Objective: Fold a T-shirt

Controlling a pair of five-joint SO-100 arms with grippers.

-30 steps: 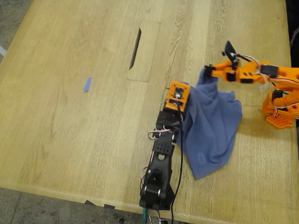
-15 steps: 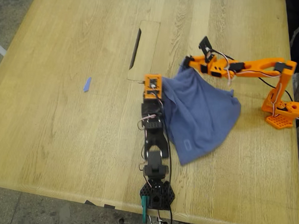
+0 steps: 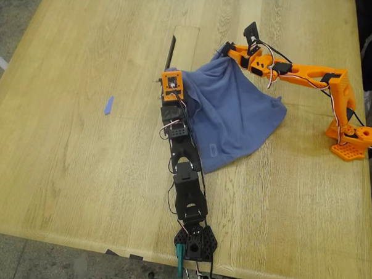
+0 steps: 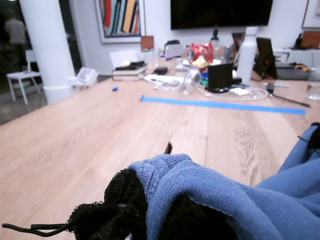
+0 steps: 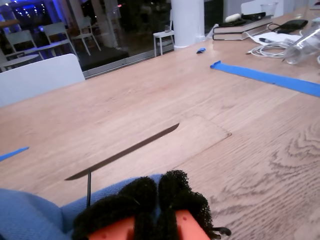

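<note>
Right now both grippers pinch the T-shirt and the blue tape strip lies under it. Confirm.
Wrong: the exterior view shows the tape strip on the bare table, apart from the T-shirt. My first gripper and my second gripper do pinch it.

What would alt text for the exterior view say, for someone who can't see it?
Two small robot arms, one black and one orange, each pinch an edge of a slate-blue T-shirt and hold it partly raised over a large wooden table. A small blue tape strip lies on the wood toward the exterior view's left.
</note>
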